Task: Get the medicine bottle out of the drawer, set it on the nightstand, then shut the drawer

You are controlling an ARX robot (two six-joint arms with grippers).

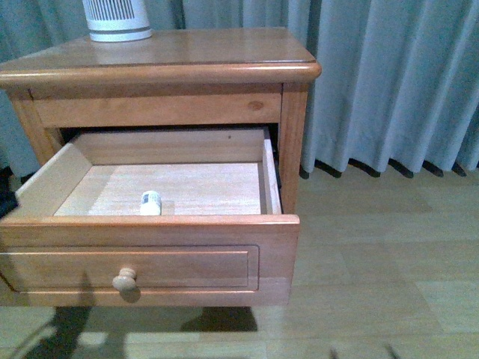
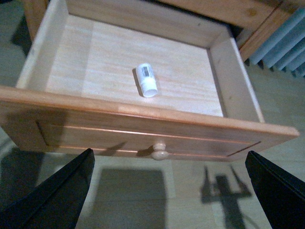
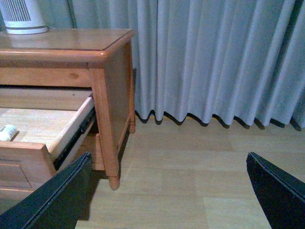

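The medicine bottle lies on its side on the pale floor of the open drawer, near the front wall. It also shows in the left wrist view as the small white medicine bottle and at the picture's edge in the right wrist view. The drawer is pulled far out of the nightstand. My left gripper is open, in front of and above the drawer's knob, holding nothing. My right gripper is open over the floor, to the right of the nightstand.
A white ribbed device stands on the nightstand top at the back left. Grey curtains hang behind and to the right. Pale wooden floor lies to the right of the nightstand. The shallower part above the drawer is a plain wooden rail.
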